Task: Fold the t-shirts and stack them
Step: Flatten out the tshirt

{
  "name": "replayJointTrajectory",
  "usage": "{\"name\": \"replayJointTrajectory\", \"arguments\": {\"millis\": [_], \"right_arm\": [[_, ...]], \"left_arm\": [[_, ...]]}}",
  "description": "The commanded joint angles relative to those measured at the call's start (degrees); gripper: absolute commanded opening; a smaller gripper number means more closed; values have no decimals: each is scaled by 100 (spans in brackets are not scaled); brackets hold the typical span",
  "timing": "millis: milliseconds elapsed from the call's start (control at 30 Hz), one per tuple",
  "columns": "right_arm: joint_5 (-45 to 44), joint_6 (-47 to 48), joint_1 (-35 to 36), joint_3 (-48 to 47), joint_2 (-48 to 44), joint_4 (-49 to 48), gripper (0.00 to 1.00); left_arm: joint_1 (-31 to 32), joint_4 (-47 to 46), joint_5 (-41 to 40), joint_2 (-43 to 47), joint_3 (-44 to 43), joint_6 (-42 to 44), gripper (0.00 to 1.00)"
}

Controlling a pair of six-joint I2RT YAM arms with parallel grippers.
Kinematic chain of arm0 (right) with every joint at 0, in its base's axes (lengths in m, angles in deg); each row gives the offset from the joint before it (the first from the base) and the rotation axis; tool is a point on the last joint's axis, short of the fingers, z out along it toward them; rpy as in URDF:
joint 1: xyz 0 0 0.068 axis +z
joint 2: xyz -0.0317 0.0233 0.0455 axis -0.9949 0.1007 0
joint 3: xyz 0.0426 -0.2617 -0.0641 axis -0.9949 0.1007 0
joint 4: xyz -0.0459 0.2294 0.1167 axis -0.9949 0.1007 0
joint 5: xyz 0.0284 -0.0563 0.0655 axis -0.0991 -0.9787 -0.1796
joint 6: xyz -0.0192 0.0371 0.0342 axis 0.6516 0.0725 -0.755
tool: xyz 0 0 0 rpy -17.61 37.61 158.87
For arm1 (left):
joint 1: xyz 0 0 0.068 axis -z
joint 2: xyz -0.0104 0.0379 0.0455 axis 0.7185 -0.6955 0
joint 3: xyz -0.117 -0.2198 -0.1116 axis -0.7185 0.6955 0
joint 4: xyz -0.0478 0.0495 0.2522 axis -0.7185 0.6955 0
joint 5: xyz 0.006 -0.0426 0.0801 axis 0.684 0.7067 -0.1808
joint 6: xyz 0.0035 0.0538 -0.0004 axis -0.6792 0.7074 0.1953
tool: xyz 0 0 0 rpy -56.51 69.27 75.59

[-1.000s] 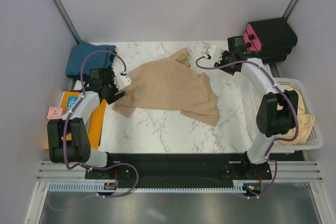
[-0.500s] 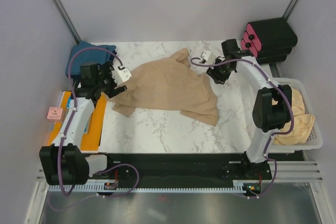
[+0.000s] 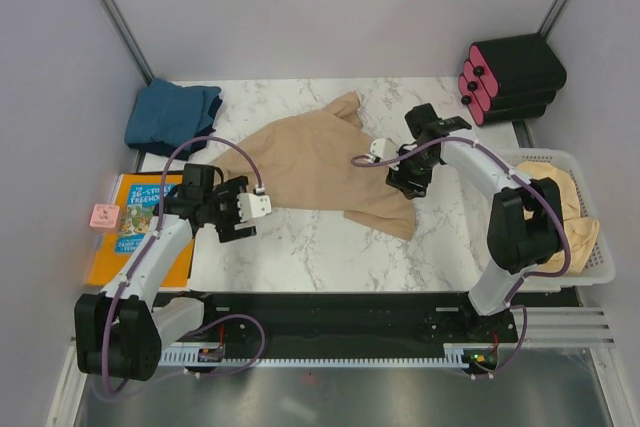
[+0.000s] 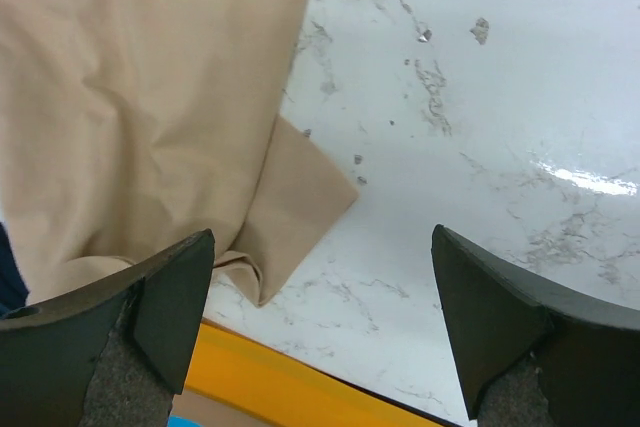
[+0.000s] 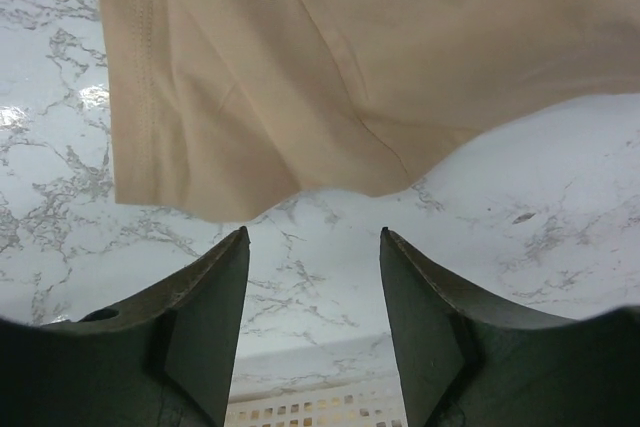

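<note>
A tan t-shirt [image 3: 320,162] lies spread and rumpled on the marble table. A folded teal-blue shirt [image 3: 170,115] sits at the back left. Pale beige shirts [image 3: 565,222] fill the white basket. My left gripper [image 3: 232,219] is open and empty at the tan shirt's lower left corner [image 4: 290,212], just off the cloth. My right gripper [image 3: 402,179] is open and empty above the shirt's right edge [image 5: 300,97]. Its jaws stand over bare marble beside the hem.
A white basket [image 3: 598,247] stands at the right edge and shows in the right wrist view [image 5: 320,407]. An orange-and-blue picture book [image 3: 135,227] lies at the left, its yellow edge [image 4: 300,392] under the left gripper. A black and pink case [image 3: 510,72] sits at the back right.
The left gripper has moved forward from the shirt's left side to its lower left corner. The right gripper has moved forward and left from the back right to the shirt's right edge.
</note>
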Motion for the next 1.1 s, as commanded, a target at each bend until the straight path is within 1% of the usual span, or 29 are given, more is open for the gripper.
{"name": "replayJointTrajectory", "arguments": {"millis": [0,200,333,533,700,733,900,1033,1067], "right_arm": [[273,91,164,352,-333,-26,64],[334,-84,506,740,-281,-343,68],[370,-199,700,784,-166,-475,70],[343,-269,727,705,18,-589,73],[308,-366,727,766,159,-800,73],[273,-409,718,775,185,-852,73],[203,-462,727,828,413,-1099,73],[194,-489,727,775,589,-1169,72],[176,-480,735,758,651,-1204,72]], "left_arm": [[24,24,41,6,155,454,95],[33,-168,-55,-337,226,534,95],[33,-467,-178,-802,191,438,94],[103,-915,-205,-1364,41,217,92],[209,-1416,-398,-1620,59,77,92],[244,-1574,-451,-1638,76,85,92],[288,-1742,-574,-1813,164,208,91],[349,-1751,-636,-1945,121,243,86],[349,-1742,-636,-1963,129,269,81]]}}
